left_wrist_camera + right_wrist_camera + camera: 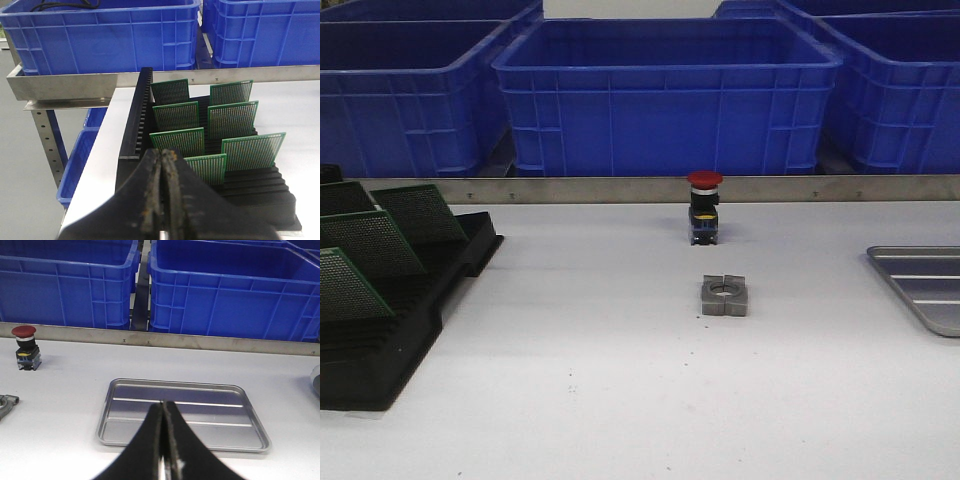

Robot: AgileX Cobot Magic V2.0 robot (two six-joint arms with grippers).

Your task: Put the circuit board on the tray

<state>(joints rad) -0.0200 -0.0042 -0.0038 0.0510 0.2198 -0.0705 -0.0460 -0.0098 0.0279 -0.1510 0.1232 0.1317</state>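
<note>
Tray (182, 415): shallow, silver-grey metal, raised rim, rounded corners, two ribs across the floor, bare inside, lying flat on the white table (600, 400) at its right edge, well apart from the circuit boards (232, 117) — green, perforated, seven visible, standing upright in a black slotted rack (137, 120) at the table's left edge; no lettering or brand can be read on tray, boards or rack. Left gripper (162, 155): fingers pressed together, holding nothing, above the near end of the rack; right gripper (163, 407): fingers likewise together, holding nothing, above the tray
</note>
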